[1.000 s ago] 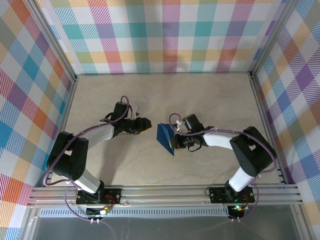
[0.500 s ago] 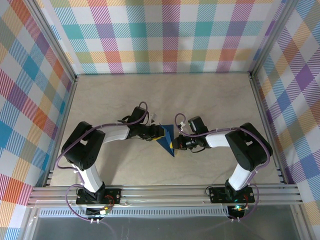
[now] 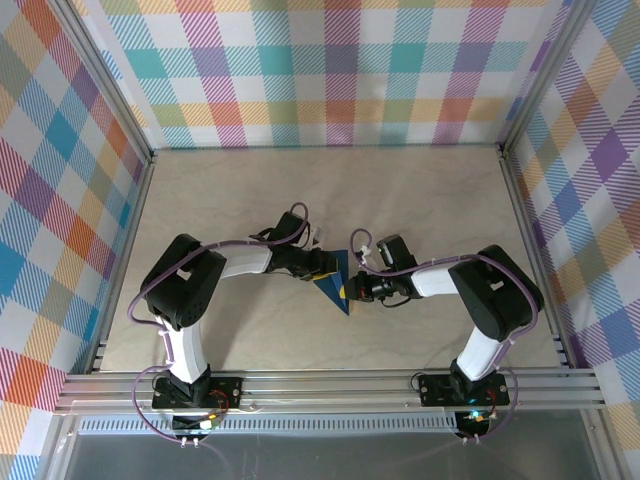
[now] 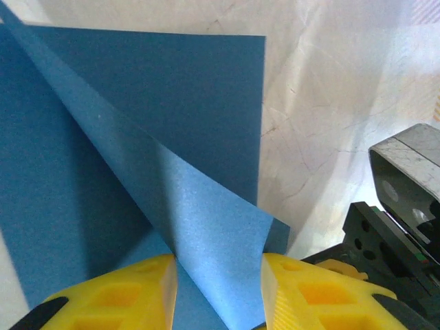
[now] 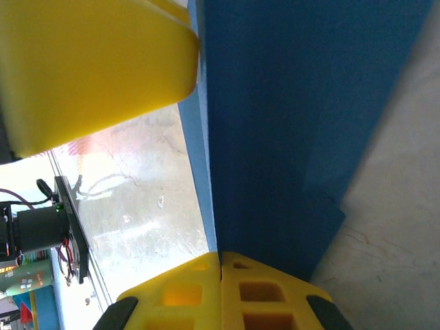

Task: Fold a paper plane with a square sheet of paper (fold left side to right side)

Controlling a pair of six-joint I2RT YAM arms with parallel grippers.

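Observation:
The square sheet of paper [image 3: 333,284] is dark blue and lies partly folded mid-table, one flap lifted. In the left wrist view the paper [image 4: 172,103] is partly folded up, and its raised flap runs down between my left gripper's [image 4: 218,268] yellow fingers [image 4: 117,295], which stand apart on either side of it. My left gripper [image 3: 322,267] is at the sheet's upper left edge. My right gripper [image 3: 353,290] is at the sheet's right edge. In the right wrist view the right gripper [image 5: 221,258] is shut on the edge of the paper [image 5: 295,103].
The beige table [image 3: 420,200] is bounded by metal rails and checked walls [image 3: 330,70]. The right gripper's grey and black body [image 4: 402,206] sits close by in the left wrist view. A yellow finger of the left gripper [image 5: 89,62] shows at upper left of the right wrist view.
My left arm swung right from open table to the paper, and its fingers now straddle the raised flap. The right gripper kept its hold on the sheet's right edge.

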